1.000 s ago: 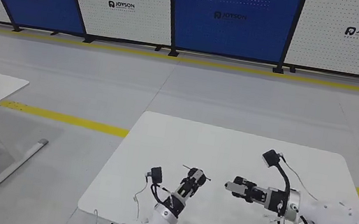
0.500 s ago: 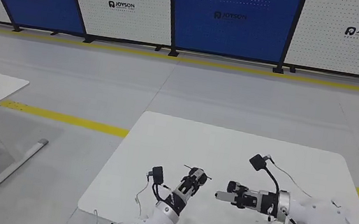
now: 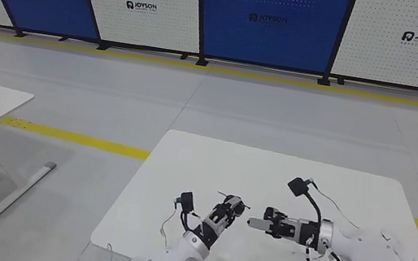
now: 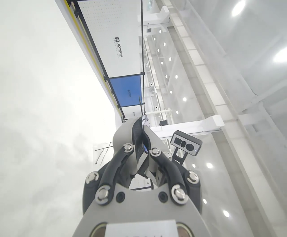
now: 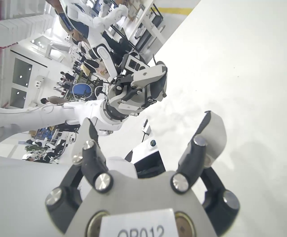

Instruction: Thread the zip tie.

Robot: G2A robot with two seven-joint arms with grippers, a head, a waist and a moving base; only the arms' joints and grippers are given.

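The left gripper (image 3: 232, 206) is clenched on the black zip tie (image 4: 141, 111). The tie's thin end pokes out past the fingertips, and the other end sticks out on the other side of the grip, while the stretch between them is pinched inside the grip and hard to make out. Facing the left gripper, near it but not touching, the right gripper (image 5: 149, 117) hangs with its fingers spread and nothing between them. Under the left gripper is the white table (image 3: 332, 183). Beyond the left gripper the tabletop is bare.
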